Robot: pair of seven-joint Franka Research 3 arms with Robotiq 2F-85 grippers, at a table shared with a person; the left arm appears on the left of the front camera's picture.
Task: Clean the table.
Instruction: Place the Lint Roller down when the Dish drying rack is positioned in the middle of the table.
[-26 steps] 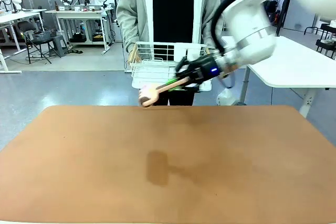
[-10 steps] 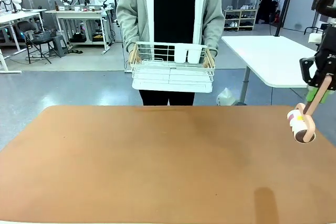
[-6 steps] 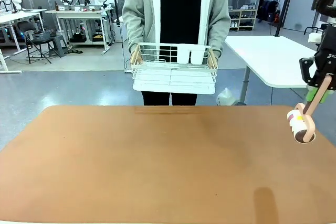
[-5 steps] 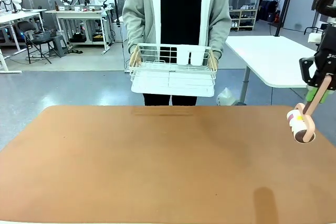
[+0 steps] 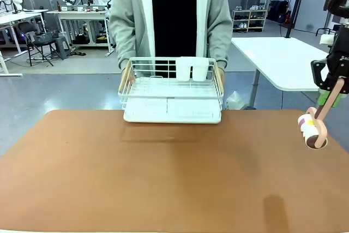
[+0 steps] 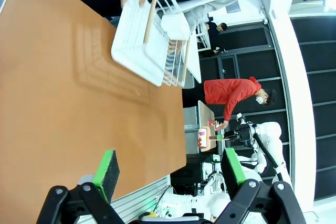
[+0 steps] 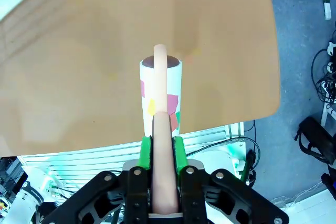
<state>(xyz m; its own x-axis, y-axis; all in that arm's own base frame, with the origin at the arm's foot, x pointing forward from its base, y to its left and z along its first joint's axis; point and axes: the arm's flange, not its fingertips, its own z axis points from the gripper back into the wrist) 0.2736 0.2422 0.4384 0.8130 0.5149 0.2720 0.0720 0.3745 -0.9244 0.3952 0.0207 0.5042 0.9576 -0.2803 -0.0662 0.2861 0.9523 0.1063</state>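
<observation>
With the right fingers [image 7: 145, 156] clamped on a lint roller [image 5: 312, 129] well right of the rack [image 5: 172, 94], the left fingers [image 6: 107, 174] gaping empty, and the bench [image 5: 163, 178] lying just below that hand-held rack, a wide sweep could have clipped it.

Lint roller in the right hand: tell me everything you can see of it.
The lint roller has a peach-pink, plastic-looking handle that runs along a white paper roll and hooks over its far end. The roll carries pink, yellow and green patches. The right hand is shut on the handle, with its green pads pressed to both sides. The roller hangs tilted, roll end down, near the right edge of the table, and looks held clear of the top. Nothing else touches it.
</observation>
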